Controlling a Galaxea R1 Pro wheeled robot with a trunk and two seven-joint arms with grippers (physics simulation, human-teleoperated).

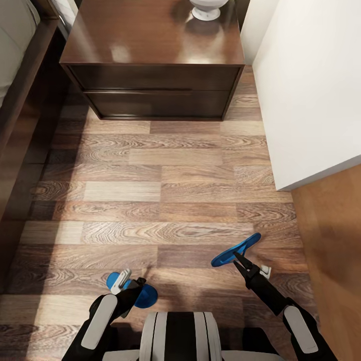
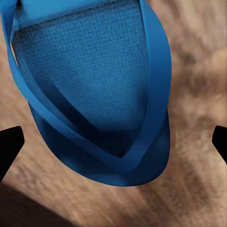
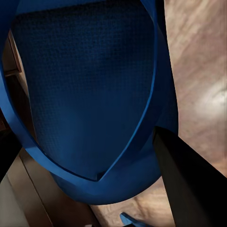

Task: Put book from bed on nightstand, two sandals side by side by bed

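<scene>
On the plank floor (image 1: 165,200) between the bed (image 1: 20,95) on the left and a white wall (image 1: 311,90) on the right, both arms reach forward low near the robot's trunk. The right gripper (image 1: 236,257) pinches the middle of one blue sandal (image 1: 235,249), which is lifted and tilted, its far end angling up to the right; in the right wrist view that sandal (image 3: 90,94) lies between the dark fingers (image 3: 189,179), pressed against one of them. The left gripper (image 1: 134,292) sits over the other sandal (image 1: 143,296), which lies flat on the floor just ahead of the trunk; in the left wrist view this sandal (image 2: 94,90) rests on the wood with the two black fingertips (image 2: 9,142) spread wide, well clear of its edges. Ahead stands the nightstand (image 1: 155,65), its glossy top carrying a white base (image 1: 206,9) at the far edge.
</scene>
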